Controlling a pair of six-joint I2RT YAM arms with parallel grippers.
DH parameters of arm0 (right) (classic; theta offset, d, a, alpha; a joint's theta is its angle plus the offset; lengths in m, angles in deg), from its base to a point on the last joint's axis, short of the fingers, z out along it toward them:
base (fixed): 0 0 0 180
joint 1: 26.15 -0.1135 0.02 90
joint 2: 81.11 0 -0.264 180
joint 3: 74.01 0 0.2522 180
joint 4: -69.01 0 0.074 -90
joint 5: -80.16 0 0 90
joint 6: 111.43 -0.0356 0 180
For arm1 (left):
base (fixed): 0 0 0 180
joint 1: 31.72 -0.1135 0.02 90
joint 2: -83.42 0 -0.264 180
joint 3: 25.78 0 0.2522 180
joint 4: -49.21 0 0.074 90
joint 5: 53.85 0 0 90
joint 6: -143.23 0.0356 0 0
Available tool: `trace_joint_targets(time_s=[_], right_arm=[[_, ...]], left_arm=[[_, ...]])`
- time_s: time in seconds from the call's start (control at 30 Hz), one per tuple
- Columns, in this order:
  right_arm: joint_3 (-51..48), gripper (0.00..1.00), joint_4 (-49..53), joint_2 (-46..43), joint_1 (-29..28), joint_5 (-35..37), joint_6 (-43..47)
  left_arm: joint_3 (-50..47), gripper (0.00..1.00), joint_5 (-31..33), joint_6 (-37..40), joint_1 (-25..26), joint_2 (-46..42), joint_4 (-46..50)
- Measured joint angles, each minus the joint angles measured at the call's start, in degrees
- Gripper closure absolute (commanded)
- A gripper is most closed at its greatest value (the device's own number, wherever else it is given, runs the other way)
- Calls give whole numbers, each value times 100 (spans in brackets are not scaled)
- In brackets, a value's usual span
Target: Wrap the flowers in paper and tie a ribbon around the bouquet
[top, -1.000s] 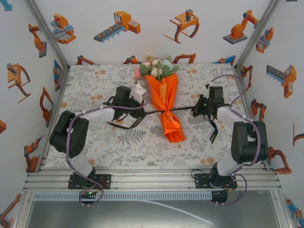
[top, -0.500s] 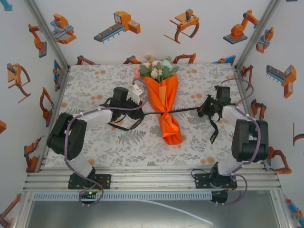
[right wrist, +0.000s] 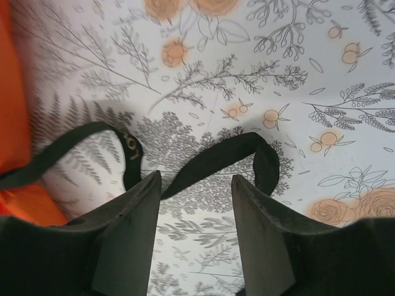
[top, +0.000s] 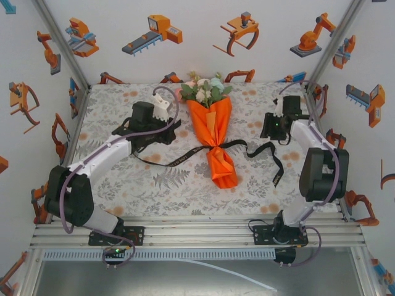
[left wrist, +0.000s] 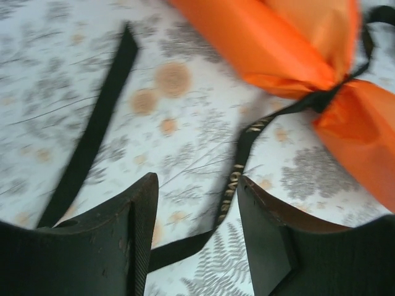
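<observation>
Floral cloth [top: 185, 191], orange cone bouquet [top: 213, 129], slack black ribbon [top: 179, 161]; left pincer [left wrist: 197, 185], right pincer [right wrist: 196, 179] spread

Robot test cell, likely lab, aluminium rails [top: 197, 229] (robot-print walls [top: 197, 58])

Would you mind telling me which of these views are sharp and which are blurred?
Left wrist: blurred throughout, the paper and ribbon soft-edged. Right wrist: sharp, the table cover print crisp. Top external: evenly lit and clear, no glare on the bouquet.
</observation>
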Motion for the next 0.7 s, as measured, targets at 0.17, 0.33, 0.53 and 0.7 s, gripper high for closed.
trace_joint_targets(time_s=[0.17, 0.33, 0.53, 0.7], right_arm=[[356, 49, 638, 662, -691, 153, 839], [717, 50, 1196, 1169, -1305, 168, 1665], [813, 83, 1460, 1416, -1346, 317, 2006], [796, 100, 1526, 1318, -1335, 216, 2081]], left_arm=[[319, 40, 927, 424, -70, -11, 1193], [313, 25, 640, 920, -251, -9, 1912], [278, 18, -221, 1196, -273, 127, 2076], [278, 18, -551, 1200, -175, 634, 2017]])
